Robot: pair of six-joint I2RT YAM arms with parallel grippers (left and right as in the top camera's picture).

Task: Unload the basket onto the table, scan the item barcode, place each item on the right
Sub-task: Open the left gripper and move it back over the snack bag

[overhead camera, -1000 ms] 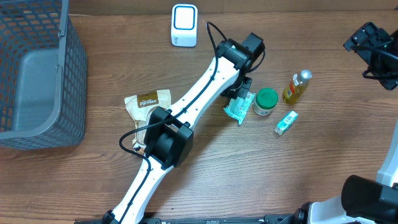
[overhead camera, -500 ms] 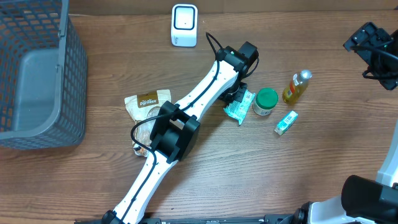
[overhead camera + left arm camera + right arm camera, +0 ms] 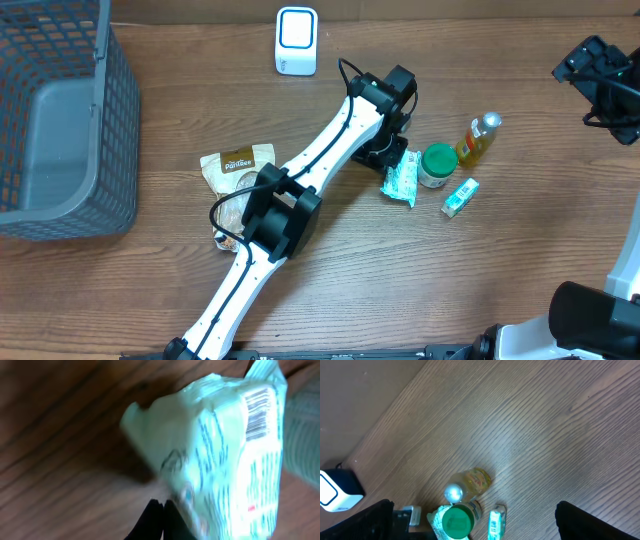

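Observation:
The item, a crinkled mint-green packet (image 3: 400, 181), lies on the wooden table with its barcode (image 3: 257, 407) facing up. My left gripper (image 3: 386, 152) sits just behind it. In the left wrist view its black fingertips (image 3: 162, 508) are pressed together, and the packet (image 3: 225, 460) lies against their right side with nothing visibly between them. The white barcode scanner (image 3: 296, 40) stands at the back of the table. My right gripper (image 3: 600, 72) hovers high at the far right, open and empty, looking down on the packet (image 3: 436, 521) and scanner (image 3: 335, 491).
A green-lidded jar (image 3: 437, 164) touches the packet's right side, with a yellow bottle (image 3: 478, 138) and a small teal box (image 3: 460, 197) beyond. A brown snack bag (image 3: 237, 164) lies under the left arm. A grey basket (image 3: 60, 120) fills the far left.
The packet has slid and turned to the right, now resting against the green-lidded jar. The left gripper shifted slightly with it. The right arm has not moved.

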